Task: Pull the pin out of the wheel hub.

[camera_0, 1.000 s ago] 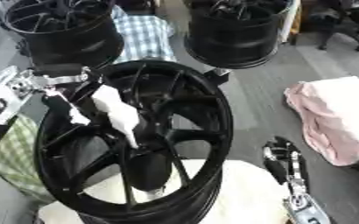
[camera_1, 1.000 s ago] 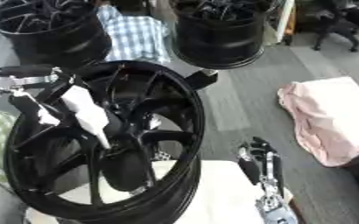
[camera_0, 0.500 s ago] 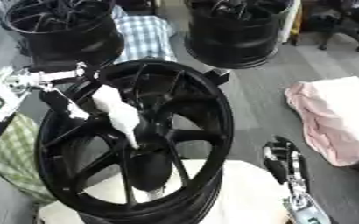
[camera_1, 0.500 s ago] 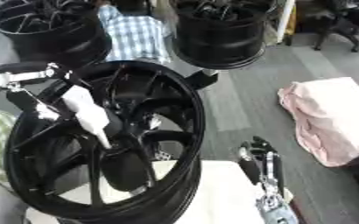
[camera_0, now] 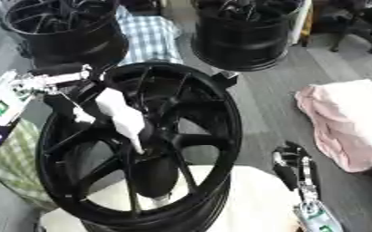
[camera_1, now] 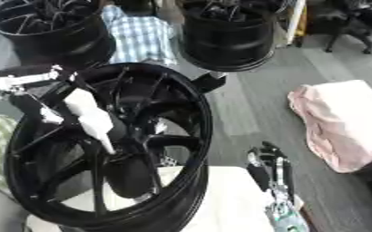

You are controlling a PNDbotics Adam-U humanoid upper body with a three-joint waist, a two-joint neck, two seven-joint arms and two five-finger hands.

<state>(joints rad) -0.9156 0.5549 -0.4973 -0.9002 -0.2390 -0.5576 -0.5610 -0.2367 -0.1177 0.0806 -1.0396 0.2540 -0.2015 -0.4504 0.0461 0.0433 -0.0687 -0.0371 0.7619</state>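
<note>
Left hand: black and silver, reaching from about ten o'clock down into the face of the wheel; fingers point toward four o'clock, at the white piece on the wheel, short of the centre. Whether they are curled round anything I cannot tell.
Pin: not separately visible; by my reading it sits at the hub, well beyond the left fingertips.
Wheel hub: dark centre where the spokes meet, well beyond the fingertips at about four o'clock from the palm.
Wheel: black, standing tilted on its rim, open face turned up toward the camera; its lower edge rests on a pale cushion at six o'clock.
Pull axis: likely straight out of the hub, toward the camera and up, back along the line of the left arm.
Right hand: black, low at about four o'clock, beside the wheel rim and apart from it; fingers up and relaxed, holding nothing.
Nearer hand: left, clearly; the right is well away from the hub.
Surroundings: two more black wheels at twelve o'clock, a pink cloth on the floor at three o'clock.
</note>
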